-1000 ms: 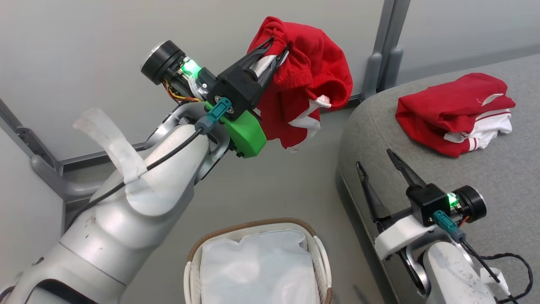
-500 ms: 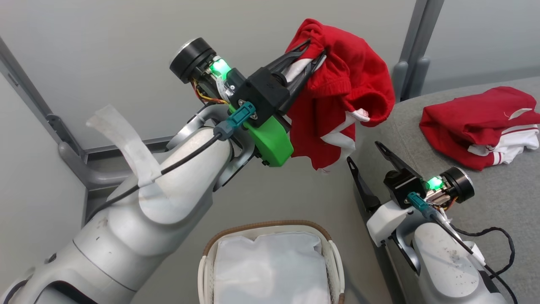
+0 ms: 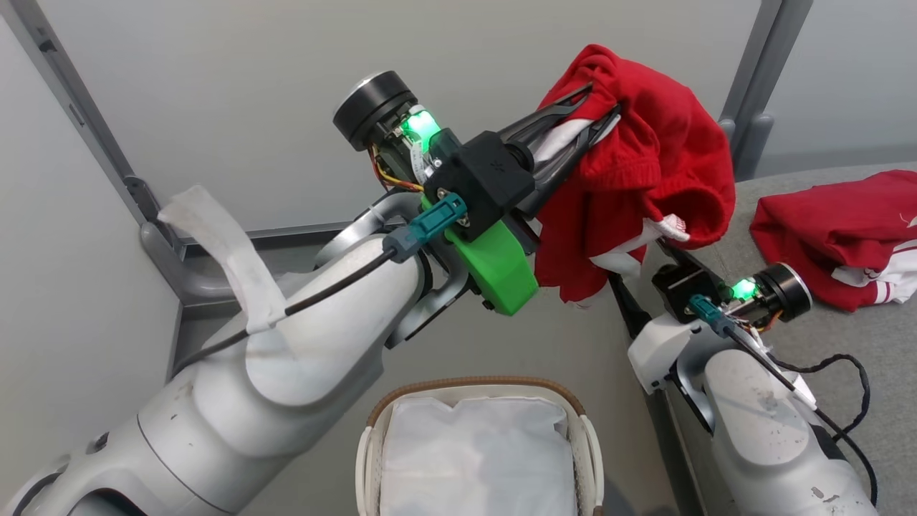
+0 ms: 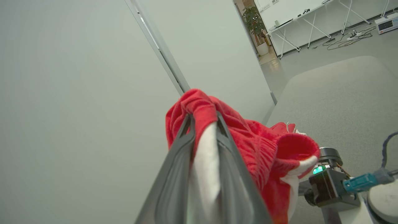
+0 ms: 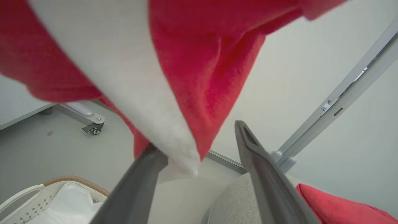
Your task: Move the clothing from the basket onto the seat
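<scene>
My left gripper (image 3: 604, 100) is raised and shut on a red garment with white trim (image 3: 645, 179), which hangs from its fingers next to the seat's rounded edge. The left wrist view shows the left gripper (image 4: 203, 116) pinching that bunched fabric (image 4: 248, 140). The garment's hem (image 5: 202, 62) dangles over my open right gripper (image 5: 196, 137), whose fingertips are partly hidden behind it. The right gripper (image 3: 641, 261) holds nothing. A second red garment with striped white cuffs (image 3: 824, 229) lies on the grey seat (image 3: 888, 337). Below stands the basket (image 3: 473, 382), with just its white lining (image 3: 480, 459) inside.
Grey partition walls with metal posts (image 3: 752, 107) stand behind the seat and basket. A caster foot (image 5: 93, 127) rests on the floor by the wall. A black cable (image 3: 852, 373) loops over the seat beside my right arm.
The head camera has turned. My left gripper has carried the hanging garment rightward toward the seat, so it now hangs over the right gripper's fingers. Both grippers kept their states.
</scene>
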Controlling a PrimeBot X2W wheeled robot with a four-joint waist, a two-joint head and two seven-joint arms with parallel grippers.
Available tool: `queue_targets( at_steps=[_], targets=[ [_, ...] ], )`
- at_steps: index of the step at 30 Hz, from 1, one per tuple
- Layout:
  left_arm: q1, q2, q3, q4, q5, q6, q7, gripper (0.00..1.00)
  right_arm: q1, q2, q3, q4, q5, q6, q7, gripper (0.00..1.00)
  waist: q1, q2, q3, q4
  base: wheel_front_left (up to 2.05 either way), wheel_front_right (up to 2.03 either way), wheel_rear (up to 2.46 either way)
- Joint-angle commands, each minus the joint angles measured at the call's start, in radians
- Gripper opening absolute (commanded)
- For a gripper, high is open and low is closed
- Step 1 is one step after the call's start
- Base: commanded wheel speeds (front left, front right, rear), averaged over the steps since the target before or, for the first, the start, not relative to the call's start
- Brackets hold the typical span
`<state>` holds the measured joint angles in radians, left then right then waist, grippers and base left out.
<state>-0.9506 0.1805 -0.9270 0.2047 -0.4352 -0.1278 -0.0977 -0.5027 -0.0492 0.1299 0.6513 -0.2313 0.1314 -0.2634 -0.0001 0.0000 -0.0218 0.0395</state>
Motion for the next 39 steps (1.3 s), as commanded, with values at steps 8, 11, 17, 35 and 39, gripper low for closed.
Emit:
queue_targets(
  at_steps=[8, 11, 17, 35, 39],
  targets=[
    [0.057, 0.024, -0.002, -0.008, -0.042, 0.001, -0.003, 0.0, -0.04, -0.003, 0.06, -0.03, 0.062, -0.001, -0.002, 0.0, 0.0001, 0.0, 0.005, -0.013, 0.0, 0.0, 0.0],
    [0.075, 0.037, 0.007, 0.002, -0.055, 0.01, -0.009, 0.0, -0.037, -0.003, 0.063, -0.051, 0.069, -0.001, -0.002, 0.0, 0.0001, 0.0, 0.008, -0.023, 0.0, 0.0, 0.0],
    [0.11, 0.059, 0.031, 0.048, -0.087, 0.028, -0.028, 0.04, -0.024, -0.003, 0.055, -0.085, 0.077, -0.001, -0.002, 0.0, 0.0001, 0.0, 0.016, -0.044, 0.0, 0.0, 0.0],
    [0.255, 0.041, 0.066, 0.25, -0.15, 0.066, -0.141, 1.0, -0.003, -0.003, 0.03, -0.161, 0.085, -0.001, -0.002, 0.0, 0.0001, 0.0, 0.038, -0.072, 0.0, 0.0, 0.0],
    [0.319, 0.018, 0.075, 0.28, -0.155, 0.07, -0.162, 1.0, 0.004, -0.003, 0.02, -0.182, 0.086, -0.001, -0.002, 0.0, 0.0001, 0.0, 0.043, -0.076, 0.0, 0.0, 0.0]
  ],
)
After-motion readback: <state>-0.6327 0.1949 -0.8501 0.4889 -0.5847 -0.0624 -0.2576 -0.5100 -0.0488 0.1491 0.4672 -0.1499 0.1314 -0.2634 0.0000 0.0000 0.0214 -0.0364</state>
